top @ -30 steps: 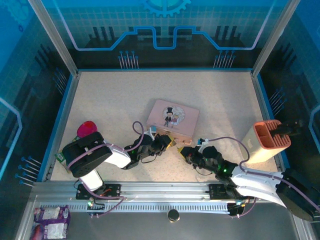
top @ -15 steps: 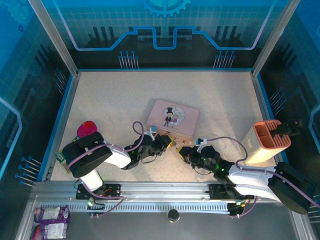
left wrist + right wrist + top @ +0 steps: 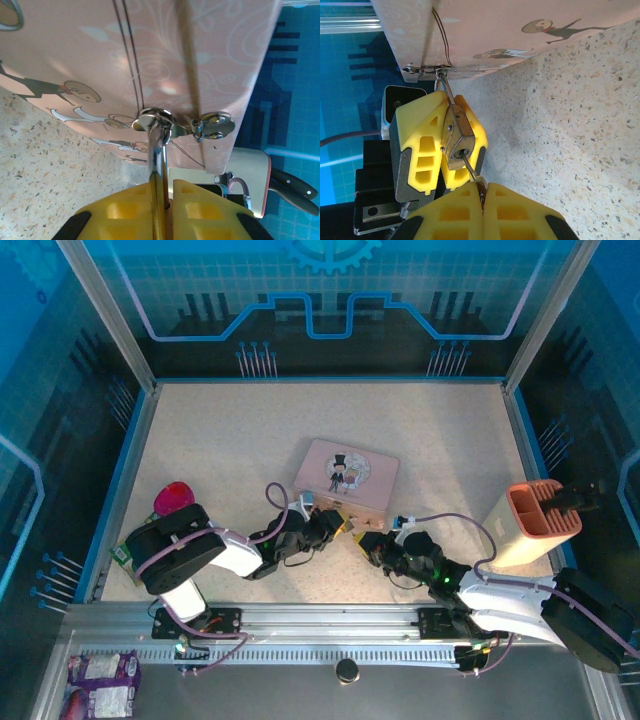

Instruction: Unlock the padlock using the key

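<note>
Padlock [image 3: 457, 135] hangs from clasp [image 3: 426, 69] at pink tin [image 3: 520, 30] edge. Left gripper [image 3: 162, 192] clamps padlock; right gripper [image 3: 482, 196] pinches key [image 3: 470, 169], inserted in keyhole.

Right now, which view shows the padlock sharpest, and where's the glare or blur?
Right wrist: padlock and key crisp, evenly lit. Left wrist: glare on the clasp, near fingers slightly soft. Top external: blue cast at the edges, padlock too small to make out.
</note>
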{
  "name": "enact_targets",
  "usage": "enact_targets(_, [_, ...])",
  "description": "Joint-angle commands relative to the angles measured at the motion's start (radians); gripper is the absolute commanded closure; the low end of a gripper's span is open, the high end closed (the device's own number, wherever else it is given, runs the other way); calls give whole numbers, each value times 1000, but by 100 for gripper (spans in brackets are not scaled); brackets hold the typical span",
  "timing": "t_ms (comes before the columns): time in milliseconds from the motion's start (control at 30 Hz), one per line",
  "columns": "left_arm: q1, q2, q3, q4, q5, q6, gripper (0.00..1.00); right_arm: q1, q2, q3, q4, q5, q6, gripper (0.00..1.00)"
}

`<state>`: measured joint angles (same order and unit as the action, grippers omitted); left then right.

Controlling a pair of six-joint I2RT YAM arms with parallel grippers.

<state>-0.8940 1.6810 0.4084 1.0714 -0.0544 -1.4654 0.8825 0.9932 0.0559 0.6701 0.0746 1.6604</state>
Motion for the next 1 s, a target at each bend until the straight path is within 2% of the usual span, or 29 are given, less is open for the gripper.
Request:
enact_targets(0, [-13,-2,17,162,13,7,100,0,4,1,6,20,12,100])
enact_targets(567, [-13,8,18,167,5,7,100,26,-82,-6,-125,86,34,100])
enact_targets(967, [-21,18,27,178,8,7,100,37,-28,8,-58,81,35,100])
